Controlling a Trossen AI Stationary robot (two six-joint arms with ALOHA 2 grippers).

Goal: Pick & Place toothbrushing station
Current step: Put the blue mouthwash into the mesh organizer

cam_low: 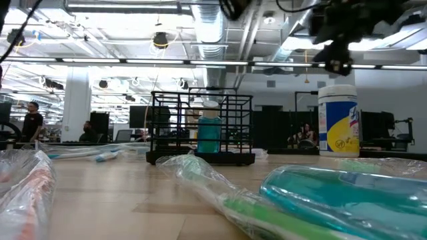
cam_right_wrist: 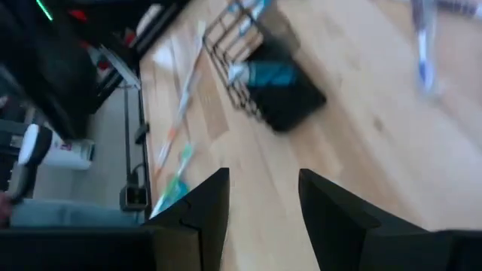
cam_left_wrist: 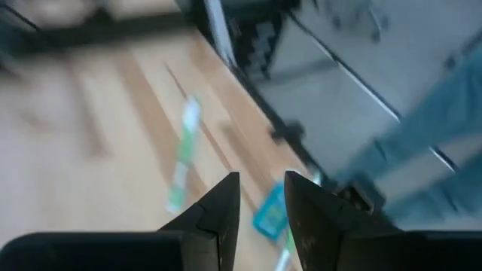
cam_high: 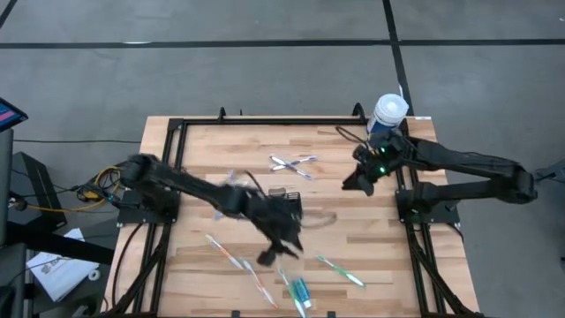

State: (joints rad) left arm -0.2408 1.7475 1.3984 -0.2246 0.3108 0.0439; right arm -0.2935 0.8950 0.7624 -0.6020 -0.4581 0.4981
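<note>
Low view: toothbrushing station (cam_low: 200, 130) upright on table, teal tube (cam_low: 209, 133) inside.

Four camera views of one wooden table (cam_high: 353, 221).
The whole table and both arms are seen straight down from overhead in the high view. A level line across the tabletop into the room behind is taken by the low view, close to wrapped items. The table is looked down on past each wrist camera's own fingers. The black wire basket (cam_low: 200, 130) is shared by the low and right wrist (cam_right_wrist: 263, 71) views.
</note>
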